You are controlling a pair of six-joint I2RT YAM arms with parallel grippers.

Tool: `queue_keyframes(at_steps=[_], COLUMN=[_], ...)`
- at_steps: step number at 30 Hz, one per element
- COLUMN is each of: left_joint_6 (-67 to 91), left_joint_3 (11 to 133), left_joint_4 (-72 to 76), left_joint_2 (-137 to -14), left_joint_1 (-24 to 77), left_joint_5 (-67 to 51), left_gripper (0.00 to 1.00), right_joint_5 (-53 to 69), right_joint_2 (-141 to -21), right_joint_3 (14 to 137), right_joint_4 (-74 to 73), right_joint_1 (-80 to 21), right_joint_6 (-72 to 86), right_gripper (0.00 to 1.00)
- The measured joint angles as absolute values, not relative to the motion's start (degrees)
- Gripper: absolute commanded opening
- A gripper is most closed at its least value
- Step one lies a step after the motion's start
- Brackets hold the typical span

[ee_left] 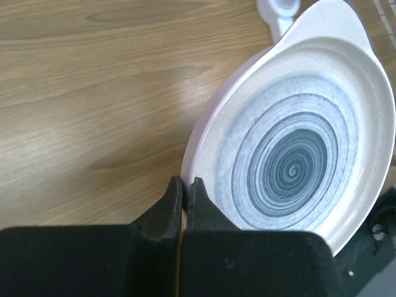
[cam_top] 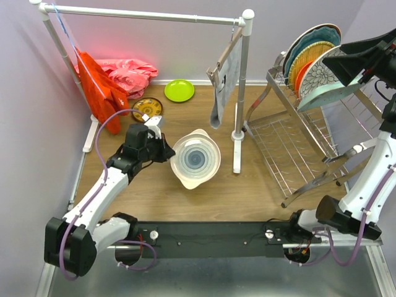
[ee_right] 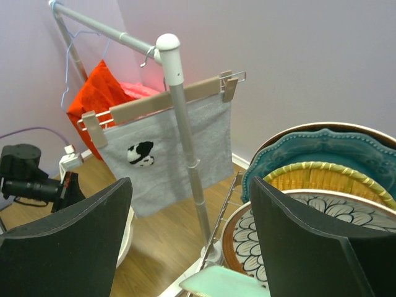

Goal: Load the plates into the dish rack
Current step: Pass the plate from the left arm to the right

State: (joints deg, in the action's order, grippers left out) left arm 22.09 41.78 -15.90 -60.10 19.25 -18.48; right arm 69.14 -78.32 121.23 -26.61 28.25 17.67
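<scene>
Top external view shows a wooden table (cam_top: 154,198) with the big wire dish rack (cam_top: 297,148) on the right side. Some plates stand at its far end: a teal scalloped plate (ee_right: 322,148), a woven yellow plate (ee_right: 322,176), a floral plate (ee_right: 291,216) and a mint tray (cam_top: 331,96) in front. The white ringed plate (cam_top: 195,159) is held up over the middle of the table, well apart from the rack. A lime green plate (cam_top: 179,90) and a yellow-brown patterned plate (cam_top: 147,106) lie near the back wall, not yet loaded.

The left gripper (ee_left: 184,184) is at the left rim of the ringed plate. Its fingers are squeezed together right at the rim. The rim is caught between them. The right gripper (ee_right: 190,180) hangs high by the rack, fingers spread wide, with nothing between them.

I think the step now is picking up the ringed plate. Next, the left arm needs to carry it past the white rail post (cam_top: 242,93) and hand it to the right gripper, which takes it to the rack.
</scene>
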Motion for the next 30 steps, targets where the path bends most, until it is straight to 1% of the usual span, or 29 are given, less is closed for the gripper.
queue_keyframes(at_steps=[6,14,19,24,30], left_joint_6=[24.25,28.45,31.24,33.95,36.34], left_joint_3=[44.73,61.06,74.00,83.24,94.91], left_joint_4=[-18.65,-22.70,-23.57,-26.46,-30.39], left_joint_2=[-56.82,-56.71,-61.98,-66.87,-72.93], left_joint_1=[19.92,24.62,30.35,34.11,38.26], left_joint_5=[-21.02,-21.32,-20.38,-17.96,-12.23], left_gripper=[0.00,0.00,0.00,0.00,0.00], right_joint_5=[68.95,69.25,69.23,69.23,67.83], right_joint_2=[-81.14,-80.16,-79.68,-78.61,-78.02], right_joint_3=[124.01,120.99,120.29,118.87,118.76], right_joint_4=[-26.39,-24.43,-23.66,-23.73,-29.30], right_joint_1=[28.25,24.32,20.27,16.14,8.67], right_joint_6=[21.54,25.76,27.64,28.49,26.13], right_gripper=[0.84,0.84,0.84,0.84,0.83])
